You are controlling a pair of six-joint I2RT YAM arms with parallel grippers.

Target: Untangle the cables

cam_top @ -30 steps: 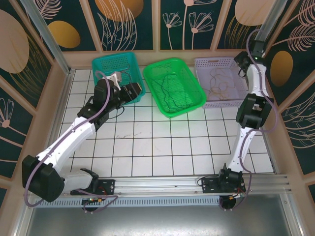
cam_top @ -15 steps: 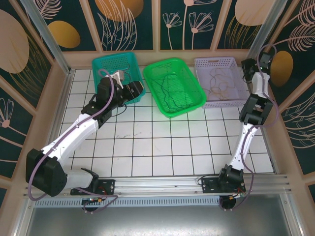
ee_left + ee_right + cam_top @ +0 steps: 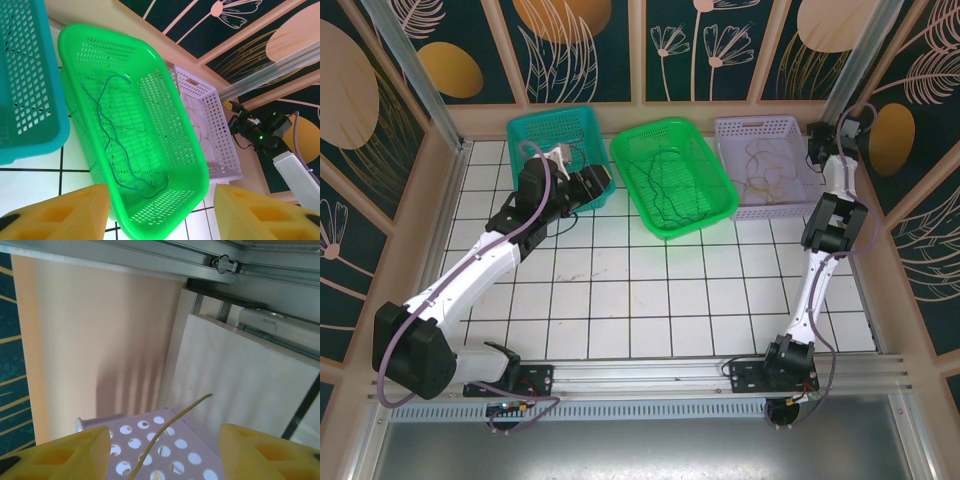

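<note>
A thin green cable (image 3: 663, 187) (image 3: 111, 142) lies looped in the bright green basket (image 3: 660, 128) (image 3: 165, 95). Tan-yellow cables (image 3: 765, 165) (image 3: 196, 117) lie in the lavender basket (image 3: 750, 122) (image 3: 222, 135). A dark cable (image 3: 576, 153) trails in the teal basket (image 3: 535, 122) (image 3: 27, 75). My left gripper (image 3: 596, 188) (image 3: 159, 210) hovers open between the teal and green baskets, holding nothing. My right gripper (image 3: 817, 137) (image 3: 165, 450) is open at the lavender basket's far right corner. A tan-yellow cable end (image 3: 172, 422) sticks up between its spread fingers, touching neither.
The three baskets stand in a row along the back wall. The right arm stands close to the right wall and its corner post (image 3: 865, 50). White tiled floor (image 3: 650, 290) stretches in front of the baskets.
My right gripper swung out toward the right wall, then came down to the lavender basket's far right corner. The left arm shifted slightly toward the back, then stayed still.
</note>
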